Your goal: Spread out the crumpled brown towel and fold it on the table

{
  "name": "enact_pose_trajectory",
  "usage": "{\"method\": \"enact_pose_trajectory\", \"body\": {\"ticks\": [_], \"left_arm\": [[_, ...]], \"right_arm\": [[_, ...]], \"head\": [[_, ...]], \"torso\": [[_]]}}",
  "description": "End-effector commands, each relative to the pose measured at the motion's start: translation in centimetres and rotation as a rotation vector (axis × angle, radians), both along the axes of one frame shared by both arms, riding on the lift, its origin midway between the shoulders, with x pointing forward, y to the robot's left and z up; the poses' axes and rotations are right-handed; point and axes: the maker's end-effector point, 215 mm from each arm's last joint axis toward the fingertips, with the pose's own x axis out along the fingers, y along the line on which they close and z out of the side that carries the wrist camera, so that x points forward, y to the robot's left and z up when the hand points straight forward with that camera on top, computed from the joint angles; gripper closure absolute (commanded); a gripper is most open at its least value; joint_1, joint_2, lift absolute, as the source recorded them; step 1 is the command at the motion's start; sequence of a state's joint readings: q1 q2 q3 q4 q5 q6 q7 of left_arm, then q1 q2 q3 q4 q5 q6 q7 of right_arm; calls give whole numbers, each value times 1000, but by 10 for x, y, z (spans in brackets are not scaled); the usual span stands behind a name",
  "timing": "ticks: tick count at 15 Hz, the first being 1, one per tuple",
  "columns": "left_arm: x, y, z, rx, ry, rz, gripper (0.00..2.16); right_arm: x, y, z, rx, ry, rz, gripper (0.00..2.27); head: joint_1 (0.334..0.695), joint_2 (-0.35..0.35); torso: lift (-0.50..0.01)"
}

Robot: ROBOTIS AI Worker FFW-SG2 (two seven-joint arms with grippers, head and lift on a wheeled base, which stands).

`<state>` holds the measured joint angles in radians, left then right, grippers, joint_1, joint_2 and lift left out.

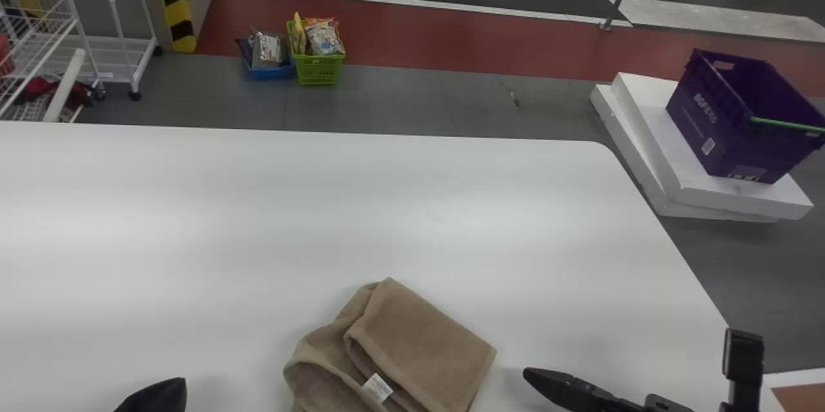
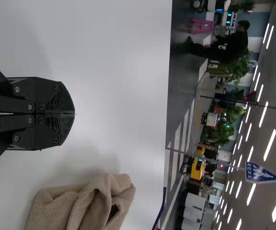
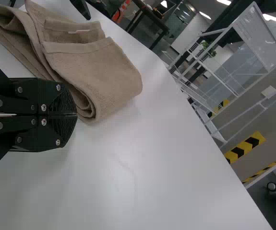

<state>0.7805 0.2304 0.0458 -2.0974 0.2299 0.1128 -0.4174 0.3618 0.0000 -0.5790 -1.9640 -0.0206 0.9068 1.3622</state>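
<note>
The brown towel [image 1: 428, 341] lies loosely bunched and partly folded near the table's front edge, with a small white tag [image 1: 377, 388] on it. To its left is my left gripper [image 1: 160, 394], apart from the cloth; in the left wrist view that gripper [image 2: 73, 114] is shut on nothing, with the towel [image 2: 87, 206] off to one side. My right gripper [image 1: 532, 374] stands to the towel's right. From the right wrist, this gripper [image 3: 76, 115] is shut too, close beside the towel [image 3: 97, 67], whose folded layers show. Whether it touches the cloth I cannot tell.
White tabletop [image 1: 290, 218] surrounds the towel. Beyond the far edge, a green basket [image 1: 319, 67] and a blue basket [image 1: 267, 67] stand on the floor. A purple crate [image 1: 722, 122] rests on white slabs past the right edge; a white wire rack [image 1: 122, 44] is at the far left.
</note>
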Motion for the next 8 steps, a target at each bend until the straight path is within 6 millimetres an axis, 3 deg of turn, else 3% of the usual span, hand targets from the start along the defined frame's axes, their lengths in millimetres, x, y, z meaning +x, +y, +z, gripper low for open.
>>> {"method": "enact_pose_trajectory", "body": {"ticks": [1,6,8], "left_arm": [[1,1,2,1,-4,1,1909],[2,11,5,0,-7,15,1909],[3,13,5,0,-8,17,1909]], "right_arm": [[17,11,3,-11,-5,23,2192],[62,26,-14,-45,42,36,2192],[79,40,-18,-61,45,59,2192]], "head": [[695,-178],[695,-123],[695,-100]], "torso": [[-127],[-127],[-127]]}}
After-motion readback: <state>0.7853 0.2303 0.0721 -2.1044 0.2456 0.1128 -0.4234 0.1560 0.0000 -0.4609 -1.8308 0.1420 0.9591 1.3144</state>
